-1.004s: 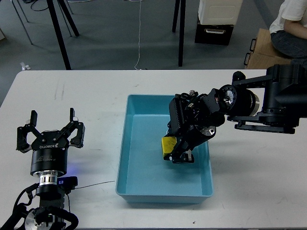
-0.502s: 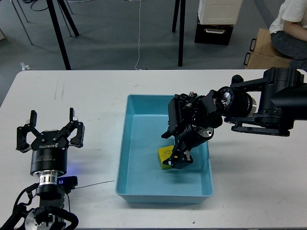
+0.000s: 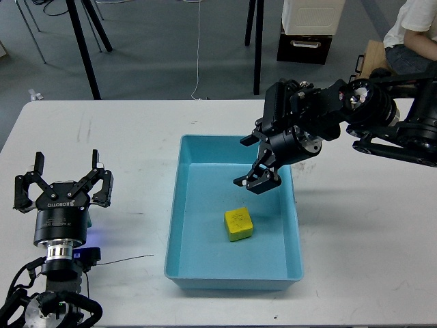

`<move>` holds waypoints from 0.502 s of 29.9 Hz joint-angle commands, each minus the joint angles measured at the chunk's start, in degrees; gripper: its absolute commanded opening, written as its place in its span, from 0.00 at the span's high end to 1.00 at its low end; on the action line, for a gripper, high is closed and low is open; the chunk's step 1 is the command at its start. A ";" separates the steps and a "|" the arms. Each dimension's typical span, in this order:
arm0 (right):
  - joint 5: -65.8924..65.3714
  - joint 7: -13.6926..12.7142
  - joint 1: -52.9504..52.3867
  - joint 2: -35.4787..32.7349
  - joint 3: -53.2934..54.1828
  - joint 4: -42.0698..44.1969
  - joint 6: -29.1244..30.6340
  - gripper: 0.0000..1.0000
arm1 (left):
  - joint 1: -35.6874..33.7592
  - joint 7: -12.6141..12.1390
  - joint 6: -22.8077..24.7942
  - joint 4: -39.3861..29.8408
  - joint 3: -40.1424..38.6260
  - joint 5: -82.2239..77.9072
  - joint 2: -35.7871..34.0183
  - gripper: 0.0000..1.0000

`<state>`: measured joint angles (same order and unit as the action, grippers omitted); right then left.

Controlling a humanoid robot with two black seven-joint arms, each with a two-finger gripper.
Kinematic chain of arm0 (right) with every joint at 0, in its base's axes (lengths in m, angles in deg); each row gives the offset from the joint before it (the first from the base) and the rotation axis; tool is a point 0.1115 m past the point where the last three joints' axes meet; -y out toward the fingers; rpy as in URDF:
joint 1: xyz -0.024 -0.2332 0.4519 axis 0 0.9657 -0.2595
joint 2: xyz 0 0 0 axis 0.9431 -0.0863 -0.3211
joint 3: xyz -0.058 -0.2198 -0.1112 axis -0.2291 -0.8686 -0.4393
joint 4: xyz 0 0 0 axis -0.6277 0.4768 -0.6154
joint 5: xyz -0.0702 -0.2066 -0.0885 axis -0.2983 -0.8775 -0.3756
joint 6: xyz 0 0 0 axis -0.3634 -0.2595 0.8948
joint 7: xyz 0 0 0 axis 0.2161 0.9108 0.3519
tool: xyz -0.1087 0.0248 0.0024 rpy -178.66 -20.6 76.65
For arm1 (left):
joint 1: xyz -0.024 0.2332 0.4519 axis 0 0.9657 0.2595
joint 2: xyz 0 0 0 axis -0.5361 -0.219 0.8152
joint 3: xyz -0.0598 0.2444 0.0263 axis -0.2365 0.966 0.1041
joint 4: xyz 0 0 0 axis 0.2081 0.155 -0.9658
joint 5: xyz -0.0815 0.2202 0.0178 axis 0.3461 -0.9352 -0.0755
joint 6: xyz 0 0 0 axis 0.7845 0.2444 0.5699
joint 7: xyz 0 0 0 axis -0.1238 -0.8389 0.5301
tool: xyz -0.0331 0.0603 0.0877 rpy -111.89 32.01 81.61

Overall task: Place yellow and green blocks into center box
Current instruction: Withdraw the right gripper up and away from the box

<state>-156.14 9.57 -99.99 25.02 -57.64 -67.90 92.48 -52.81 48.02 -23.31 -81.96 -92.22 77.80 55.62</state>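
Right hand [image 3: 254,162] lifted, yellow block [image 3: 239,224] below

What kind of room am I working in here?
Probably a lab or workshop. A white table holds the blue tray with a yellow block inside. Behind it are black tripod legs on grey floor, a seated person and cardboard boxes.

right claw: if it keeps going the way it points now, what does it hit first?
The right claw points down and left into the light blue tray. Most likely it meets the tray's bare floor first, just beyond the yellow block. Depth is unclear; it could clip the block instead.
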 commanded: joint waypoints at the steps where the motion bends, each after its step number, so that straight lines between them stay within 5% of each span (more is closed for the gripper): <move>1: 5.09 0.01 2.60 4.28 6.54 2.10 0.00 0.02 | -2.22 -0.26 -2.87 0.27 -2.38 0.01 -3.85 0.00; 4: 10.10 0.01 4.27 7.81 10.05 3.68 -0.71 0.02 | -4.59 -0.35 -7.09 1.93 -1.15 -0.51 -10.61 0.00; 15: 24.53 0.01 18.68 8.17 27.28 -0.96 -3.08 0.02 | -7.94 0.32 -1.92 3.61 -7.82 -17.00 -23.72 0.00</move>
<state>-132.44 9.58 -85.99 34.44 -34.08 -65.81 90.21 -60.44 48.33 -26.02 -78.31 -97.80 69.75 34.80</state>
